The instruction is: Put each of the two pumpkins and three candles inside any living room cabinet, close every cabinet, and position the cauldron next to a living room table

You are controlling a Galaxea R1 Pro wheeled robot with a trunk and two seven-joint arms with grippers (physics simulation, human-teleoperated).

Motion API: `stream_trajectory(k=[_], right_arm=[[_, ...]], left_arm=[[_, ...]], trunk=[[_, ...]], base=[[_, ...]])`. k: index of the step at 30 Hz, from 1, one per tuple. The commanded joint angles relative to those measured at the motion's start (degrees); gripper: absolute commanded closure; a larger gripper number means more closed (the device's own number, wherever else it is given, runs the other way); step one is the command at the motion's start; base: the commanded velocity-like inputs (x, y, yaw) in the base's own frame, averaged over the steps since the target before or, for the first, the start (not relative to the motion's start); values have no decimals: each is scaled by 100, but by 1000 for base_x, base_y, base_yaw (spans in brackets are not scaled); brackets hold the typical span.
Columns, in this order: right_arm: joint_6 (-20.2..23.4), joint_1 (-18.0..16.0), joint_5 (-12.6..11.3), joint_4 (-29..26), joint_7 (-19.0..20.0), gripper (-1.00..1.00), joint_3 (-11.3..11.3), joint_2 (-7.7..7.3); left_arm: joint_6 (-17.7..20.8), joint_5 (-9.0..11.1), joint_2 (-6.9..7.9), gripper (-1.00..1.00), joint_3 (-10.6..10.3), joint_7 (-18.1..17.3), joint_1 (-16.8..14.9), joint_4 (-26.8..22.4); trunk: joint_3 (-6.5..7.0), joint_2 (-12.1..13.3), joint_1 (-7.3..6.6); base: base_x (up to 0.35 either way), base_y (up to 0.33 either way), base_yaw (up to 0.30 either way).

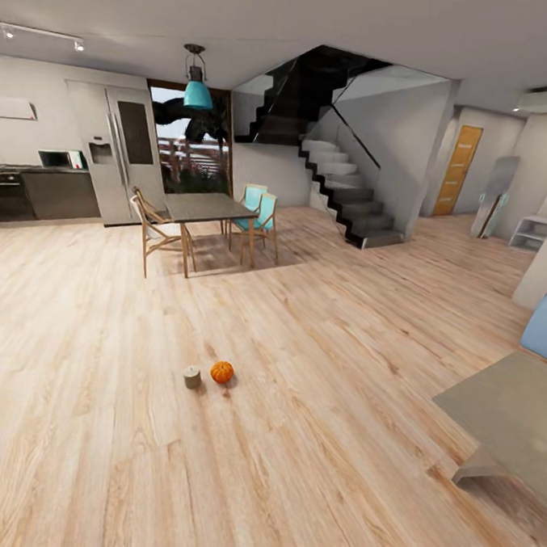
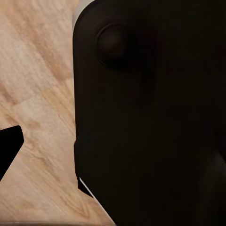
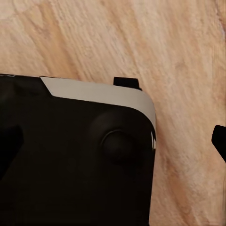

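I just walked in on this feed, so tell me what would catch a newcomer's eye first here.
A small orange pumpkin sits on the bare wood floor mid-room, with a squat grey-tan candle close on its left. Behind them stands a dining table with wooden and teal chairs, under a teal pendant lamp, and a dark staircase climbs at the back.

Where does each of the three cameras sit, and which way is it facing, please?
Head view: high on the robot, looking forward and down the wood floor at a pumpkin, a candle and a dining table.
Left wrist view: on the left arm, facing down; dark robot housing.
Right wrist view: likewise; dark housing.
All three share the floor.
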Motion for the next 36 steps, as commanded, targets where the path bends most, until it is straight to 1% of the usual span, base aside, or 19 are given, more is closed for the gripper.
stream_trajectory(k=[1, 3, 8, 36], right_arm=[[0, 0, 0, 0, -1, -100, 80, 1], [0, 0, -6, 0, -4, -100, 218, 1], [0, 0, -8, 0, -9, -100, 315, 1], [0, 0, -9, 0, -18, -100, 330, -16]], left_arm=[[0, 0, 0, -100, 0, 0, 0, 0], [0, 0, 0, -100, 0, 0, 0, 0], [0, 0, 0, -100, 0, 0, 0, 0], [0, 0, 5, -100, 0, 0, 0, 0]], trunk=[[-7, 0, 0], [-22, 0, 0], [-58, 0, 0], [-260, 0, 0]], base=[[0, 0, 190], [0, 0, 190], [0, 0, 190], [0, 0, 189]])
